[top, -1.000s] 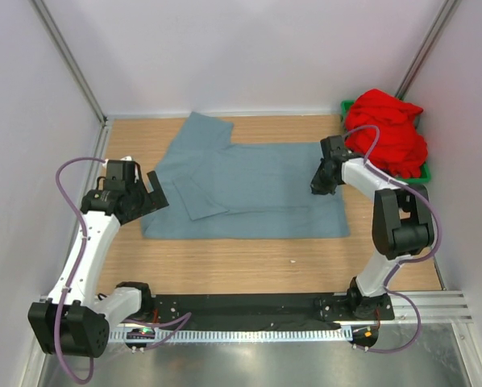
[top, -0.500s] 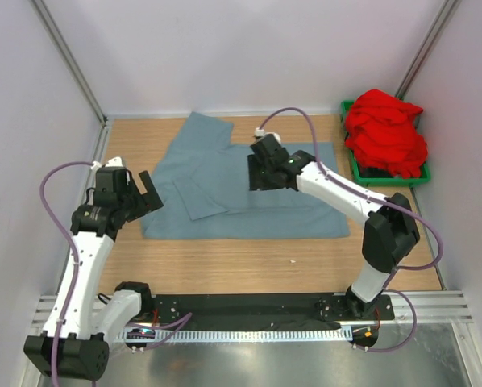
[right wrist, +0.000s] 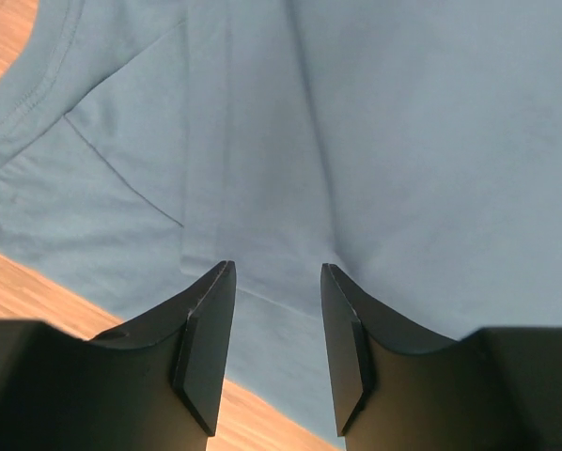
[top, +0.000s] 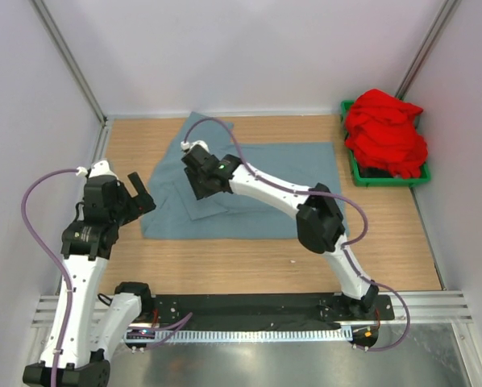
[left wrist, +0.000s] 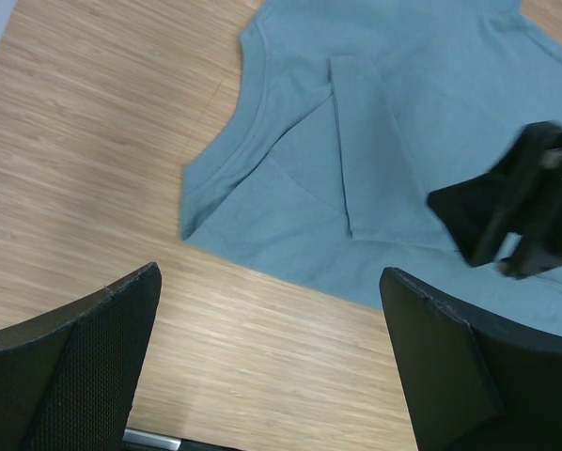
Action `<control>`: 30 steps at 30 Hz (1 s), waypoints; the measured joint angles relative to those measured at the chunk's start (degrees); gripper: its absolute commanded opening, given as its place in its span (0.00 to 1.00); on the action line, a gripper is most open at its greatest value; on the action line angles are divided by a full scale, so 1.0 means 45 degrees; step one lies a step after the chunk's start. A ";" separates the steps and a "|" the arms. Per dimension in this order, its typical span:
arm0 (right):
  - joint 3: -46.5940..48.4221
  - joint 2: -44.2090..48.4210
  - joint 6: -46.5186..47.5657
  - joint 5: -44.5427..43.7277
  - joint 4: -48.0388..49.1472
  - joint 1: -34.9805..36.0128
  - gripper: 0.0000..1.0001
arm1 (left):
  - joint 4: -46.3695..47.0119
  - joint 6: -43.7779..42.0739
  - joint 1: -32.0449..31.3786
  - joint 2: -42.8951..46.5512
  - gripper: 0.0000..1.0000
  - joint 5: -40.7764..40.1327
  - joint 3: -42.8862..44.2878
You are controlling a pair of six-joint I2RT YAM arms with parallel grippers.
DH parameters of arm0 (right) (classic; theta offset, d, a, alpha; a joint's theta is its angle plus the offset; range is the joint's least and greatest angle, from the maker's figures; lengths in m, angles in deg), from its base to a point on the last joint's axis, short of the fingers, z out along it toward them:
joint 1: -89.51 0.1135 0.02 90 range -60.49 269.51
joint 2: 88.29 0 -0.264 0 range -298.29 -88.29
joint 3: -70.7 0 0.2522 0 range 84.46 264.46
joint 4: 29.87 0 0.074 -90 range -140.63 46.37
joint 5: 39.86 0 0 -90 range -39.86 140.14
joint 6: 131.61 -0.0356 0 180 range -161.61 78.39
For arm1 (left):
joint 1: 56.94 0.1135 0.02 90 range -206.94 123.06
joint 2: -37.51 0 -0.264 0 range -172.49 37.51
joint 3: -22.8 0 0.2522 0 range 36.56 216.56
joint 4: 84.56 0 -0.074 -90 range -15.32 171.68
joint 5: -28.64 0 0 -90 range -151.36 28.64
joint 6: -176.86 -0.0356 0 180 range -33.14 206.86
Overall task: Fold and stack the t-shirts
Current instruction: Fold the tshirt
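Note:
The grey-blue t-shirt [top: 281, 161] lies spread flat on the wooden table, its left sleeve folded in over the body [top: 194, 206]. The red t-shirt [top: 386, 133] is heaped in a green bin at the back right. My right gripper [top: 199, 189] reaches far across to the shirt's left part and hovers open just above the cloth [right wrist: 403, 141], nothing between its fingers [right wrist: 277, 271]. My left gripper [top: 142, 193] stands wide open over bare wood by the shirt's near left corner [left wrist: 270, 277]. The left wrist view shows the shirt [left wrist: 394, 122] and the right gripper [left wrist: 521, 211] over it.
The green bin [top: 358, 173] sits against the right wall at the back. White walls with metal posts close in the table on three sides. A black base rail [top: 249, 306] runs along the near edge. Bare wood [top: 225, 262] lies between shirt and rail.
My right arm has swung from the shirt's right edge across to its left part, and its jaws have opened. My left arm has drawn back slightly toward the near left.

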 measured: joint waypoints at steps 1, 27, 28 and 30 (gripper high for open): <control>0.0408 -0.0427 0.0053 -0.0010 -0.0136 0.0155 0.48 | 0.0005 0.0000 0.0000 0.0073 1.00 -0.0019 0.0000; 0.2953 -0.3667 -0.0024 -0.0010 -0.1783 0.1404 0.49 | 0.0039 0.0029 0.0000 0.0568 1.00 -0.0112 -0.0029; 0.3031 -0.3725 -0.0039 -0.0010 -0.1797 0.1418 0.49 | 0.0034 0.0029 0.0000 0.0588 1.00 -0.0112 -0.0044; 0.3113 -0.3798 -0.0058 -0.0015 -0.1802 0.1423 0.49 | 0.0034 0.0029 0.0000 0.0612 1.00 -0.0112 -0.0073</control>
